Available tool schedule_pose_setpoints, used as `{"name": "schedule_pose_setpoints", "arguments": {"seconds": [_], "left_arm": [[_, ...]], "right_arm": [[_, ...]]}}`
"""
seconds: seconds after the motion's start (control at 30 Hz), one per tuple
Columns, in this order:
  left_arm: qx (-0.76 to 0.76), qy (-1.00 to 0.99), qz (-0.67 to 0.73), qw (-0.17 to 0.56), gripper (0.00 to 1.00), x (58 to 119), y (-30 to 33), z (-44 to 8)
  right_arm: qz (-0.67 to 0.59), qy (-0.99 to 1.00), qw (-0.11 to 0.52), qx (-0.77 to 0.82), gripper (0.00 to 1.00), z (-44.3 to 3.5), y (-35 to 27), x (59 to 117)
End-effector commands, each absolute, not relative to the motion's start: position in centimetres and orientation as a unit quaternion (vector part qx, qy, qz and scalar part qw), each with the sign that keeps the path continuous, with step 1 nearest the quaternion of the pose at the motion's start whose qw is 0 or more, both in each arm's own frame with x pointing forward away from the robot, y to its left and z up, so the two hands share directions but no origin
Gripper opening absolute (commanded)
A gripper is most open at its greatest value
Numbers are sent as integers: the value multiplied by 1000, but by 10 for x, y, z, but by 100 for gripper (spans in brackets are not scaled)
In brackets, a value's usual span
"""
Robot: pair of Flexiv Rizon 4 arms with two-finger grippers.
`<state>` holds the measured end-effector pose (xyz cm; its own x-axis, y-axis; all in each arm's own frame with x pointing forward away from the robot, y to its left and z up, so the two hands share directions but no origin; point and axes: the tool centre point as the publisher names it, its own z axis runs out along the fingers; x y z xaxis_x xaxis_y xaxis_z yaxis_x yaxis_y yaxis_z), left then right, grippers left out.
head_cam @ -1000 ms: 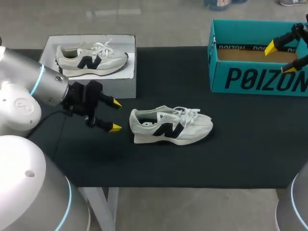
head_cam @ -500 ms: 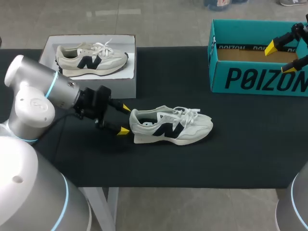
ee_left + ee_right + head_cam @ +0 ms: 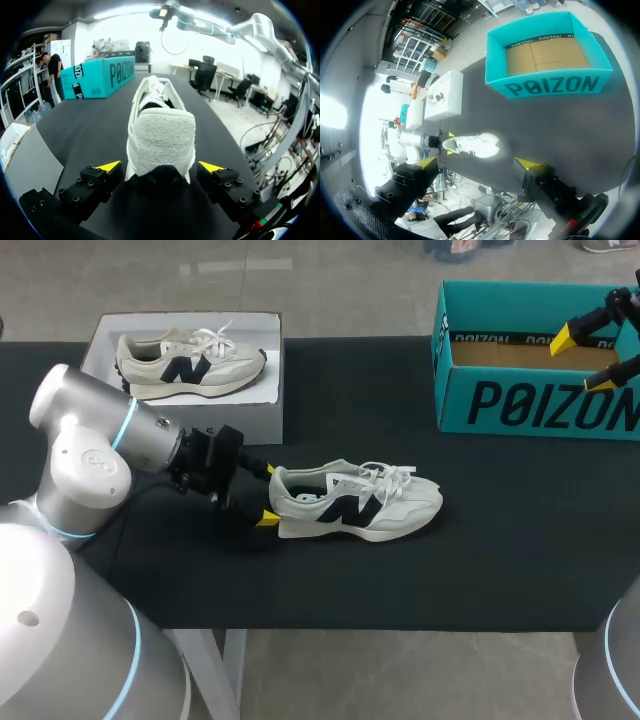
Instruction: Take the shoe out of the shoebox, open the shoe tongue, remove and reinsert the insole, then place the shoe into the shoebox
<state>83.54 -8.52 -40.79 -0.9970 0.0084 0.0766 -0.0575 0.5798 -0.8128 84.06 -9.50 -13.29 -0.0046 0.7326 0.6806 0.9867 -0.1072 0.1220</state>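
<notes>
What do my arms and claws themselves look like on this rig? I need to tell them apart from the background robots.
The left arm is rounded and silver-grey, with thin light-blue rings at its joints and a black cable trailing beside it. The left claw and right claw are black bolted blocks with bright yellow wedge-shaped tips.

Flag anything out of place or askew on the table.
Nothing stands out. The shoe stands upright on its sole, heel inside the open left gripper; the shoebox sits upright and empty; a second shoe rests upright in the white box.
</notes>
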Motion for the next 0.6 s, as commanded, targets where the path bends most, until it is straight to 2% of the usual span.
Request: {"name": "schedule_pose_setpoints", "arguments": {"seconds": [0.03, 0.6], "left_arm": [[12, -888, 459, 36, 100, 835, -95, -414], [20, -891, 454, 23, 100, 836, -112, -424]], "right_arm": [[-311, -636, 203, -677, 100, -133, -95, 840], [-311, -636, 203, -677, 100, -133, -95, 840]]}}
